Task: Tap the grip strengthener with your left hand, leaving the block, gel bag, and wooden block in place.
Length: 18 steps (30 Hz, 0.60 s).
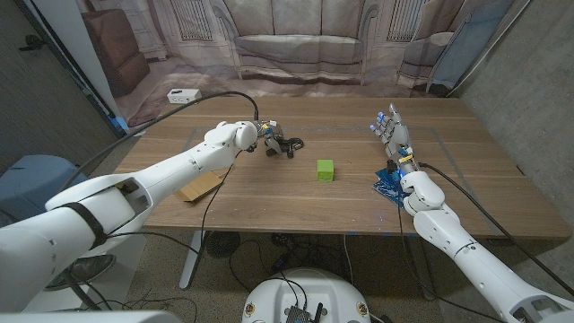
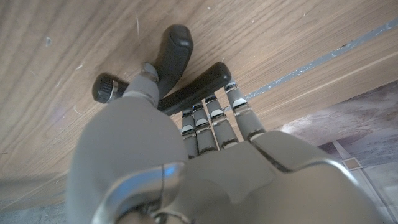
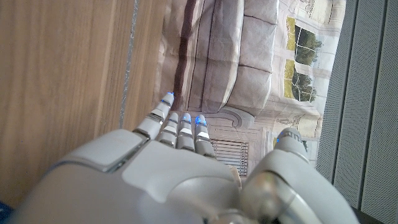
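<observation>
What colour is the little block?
Green; the block shows best in the head view.

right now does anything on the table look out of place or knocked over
Nothing looks spilled or damaged. The grip strengthener lies on its side under the left hand, the green block sits upright mid-table, and the blue gel bag lies by the right hand.

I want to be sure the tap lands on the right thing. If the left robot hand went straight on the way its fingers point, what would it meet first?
The grip strengthener: the left robot hand's fingertips sit at its black handles; actual contact is unclear.
</observation>
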Motion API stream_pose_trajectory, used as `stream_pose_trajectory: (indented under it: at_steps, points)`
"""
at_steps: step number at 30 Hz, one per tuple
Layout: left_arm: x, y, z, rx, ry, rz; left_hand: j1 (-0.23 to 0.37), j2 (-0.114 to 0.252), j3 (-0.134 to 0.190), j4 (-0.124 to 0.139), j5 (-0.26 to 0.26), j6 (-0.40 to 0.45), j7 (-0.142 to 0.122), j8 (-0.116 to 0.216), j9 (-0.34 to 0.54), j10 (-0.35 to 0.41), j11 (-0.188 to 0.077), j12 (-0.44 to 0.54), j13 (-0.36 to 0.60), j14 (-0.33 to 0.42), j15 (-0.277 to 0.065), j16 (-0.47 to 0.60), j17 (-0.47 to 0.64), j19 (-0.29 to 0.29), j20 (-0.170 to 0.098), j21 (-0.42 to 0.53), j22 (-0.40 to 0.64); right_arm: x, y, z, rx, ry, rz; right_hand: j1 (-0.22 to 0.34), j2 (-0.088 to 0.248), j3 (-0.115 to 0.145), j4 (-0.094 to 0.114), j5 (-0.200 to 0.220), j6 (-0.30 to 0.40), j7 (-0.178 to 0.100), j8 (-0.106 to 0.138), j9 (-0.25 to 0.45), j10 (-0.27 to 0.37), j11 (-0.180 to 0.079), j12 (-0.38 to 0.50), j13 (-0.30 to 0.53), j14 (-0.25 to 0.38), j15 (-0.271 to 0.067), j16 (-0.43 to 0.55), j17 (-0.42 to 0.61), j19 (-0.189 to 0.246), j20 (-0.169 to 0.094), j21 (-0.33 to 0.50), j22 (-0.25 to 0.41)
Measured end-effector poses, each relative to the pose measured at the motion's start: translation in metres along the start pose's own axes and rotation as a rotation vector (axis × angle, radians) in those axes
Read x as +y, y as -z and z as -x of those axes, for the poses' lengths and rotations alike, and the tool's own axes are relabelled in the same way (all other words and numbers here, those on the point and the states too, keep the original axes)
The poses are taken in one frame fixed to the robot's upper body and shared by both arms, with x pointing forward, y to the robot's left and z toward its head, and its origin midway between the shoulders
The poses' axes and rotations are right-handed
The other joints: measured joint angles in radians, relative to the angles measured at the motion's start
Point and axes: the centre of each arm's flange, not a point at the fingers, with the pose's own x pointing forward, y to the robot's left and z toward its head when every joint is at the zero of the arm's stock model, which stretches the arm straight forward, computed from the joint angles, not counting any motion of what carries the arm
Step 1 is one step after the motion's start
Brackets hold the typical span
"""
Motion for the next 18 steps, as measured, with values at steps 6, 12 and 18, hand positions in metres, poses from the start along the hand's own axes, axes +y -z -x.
stream_pose_trajectory:
  at_steps: [6,12,18]
  points:
    - [-0.0005,-0.0005,-0.0011,-0.005,0.007,0.02,0.037,-0.018,0.018,0.007,0.0,0.051,-0.002,0.009,0.005,0.034,0.009,0.014,-0.001,0.028,0.019,0.0,0.0,0.009,0.009,0.012,0.0,-0.0008,0.001,0.0005,-0.001,0.003,-0.008,0.0,0.0,0.0,0.0,0.0,0.0,0.0,0.0,0.005,0.0,0.0,0.0,0.0,0.001,-0.001,0.0,0.0,0.007,0.0,0.0,0.0]
    - [-0.0011,-0.0002,-0.0005,-0.012,0.01,0.042,0.05,-0.016,0.035,0.001,0.0,0.069,0.002,0.009,0.005,0.044,0.012,0.014,0.0,0.038,0.029,-0.001,0.0,0.009,0.009,0.017,0.0,-0.0012,0.002,0.0016,-0.004,0.006,-0.016,0.0,0.0,0.0,0.0,0.0,0.0,0.0,0.0,0.005,0.0,0.0,0.0,0.0,0.005,-0.005,0.0,0.0,0.009,0.002,0.0,0.0]
    - [-0.0007,0.0022,0.0036,-0.015,-0.016,0.077,0.057,-0.022,0.072,-0.031,0.0,0.08,0.006,0.013,0.007,0.065,0.007,0.014,0.009,0.042,0.032,-0.003,0.0,0.009,0.009,0.017,-0.001,-0.0015,0.0026,0.0026,-0.008,0.01,-0.021,0.0,0.0,0.0,0.0,0.0,0.0,0.0,0.0,0.005,0.0,0.0,0.0,0.0,0.011,0.0,0.0,0.005,0.009,0.002,0.0,0.0]
